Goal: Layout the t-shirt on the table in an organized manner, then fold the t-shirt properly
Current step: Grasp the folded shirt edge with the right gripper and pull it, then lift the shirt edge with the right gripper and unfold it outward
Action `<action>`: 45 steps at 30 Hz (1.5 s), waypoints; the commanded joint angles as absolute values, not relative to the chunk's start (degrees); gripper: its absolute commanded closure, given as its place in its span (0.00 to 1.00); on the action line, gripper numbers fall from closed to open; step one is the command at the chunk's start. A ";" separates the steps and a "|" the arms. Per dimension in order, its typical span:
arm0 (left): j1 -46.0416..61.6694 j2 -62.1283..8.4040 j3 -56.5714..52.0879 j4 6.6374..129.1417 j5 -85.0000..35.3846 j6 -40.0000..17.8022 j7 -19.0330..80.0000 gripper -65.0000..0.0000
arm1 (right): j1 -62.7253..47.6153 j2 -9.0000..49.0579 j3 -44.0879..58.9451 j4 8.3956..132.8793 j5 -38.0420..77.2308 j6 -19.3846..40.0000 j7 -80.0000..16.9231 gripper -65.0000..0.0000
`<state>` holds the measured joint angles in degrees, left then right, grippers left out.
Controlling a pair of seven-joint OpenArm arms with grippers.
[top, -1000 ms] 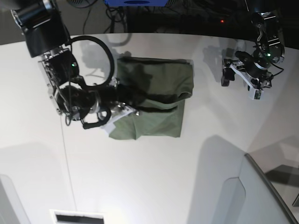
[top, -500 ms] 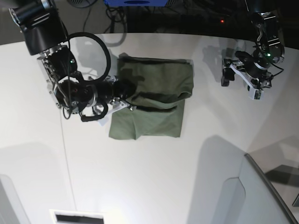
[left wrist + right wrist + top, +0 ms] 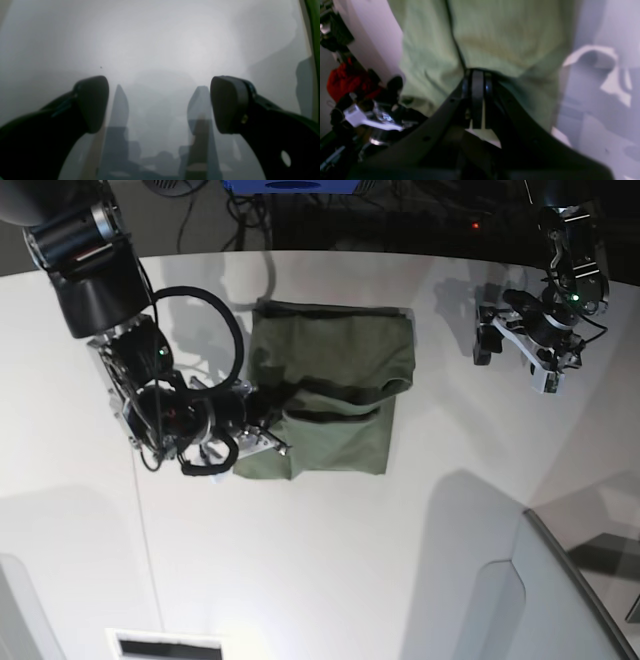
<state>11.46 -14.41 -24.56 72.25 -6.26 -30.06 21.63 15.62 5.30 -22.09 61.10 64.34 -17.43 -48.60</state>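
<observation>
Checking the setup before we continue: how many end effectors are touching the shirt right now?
1. The right end effector is closed on the near-left edge of the t-shirt. The left end effector hangs open over bare table, clear of the shirt.

The white table [image 3: 330, 560] has a curved far edge. The olive-green t-shirt [image 3: 340, 390], partly folded, lies on it near that far edge, about midway between left and right.
</observation>
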 commanded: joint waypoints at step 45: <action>16.13 -20.53 -25.19 72.75 -6.81 -35.12 20.44 0.04 | 12.35 9.27 -47.60 91.74 42.15 -20.00 -55.69 0.99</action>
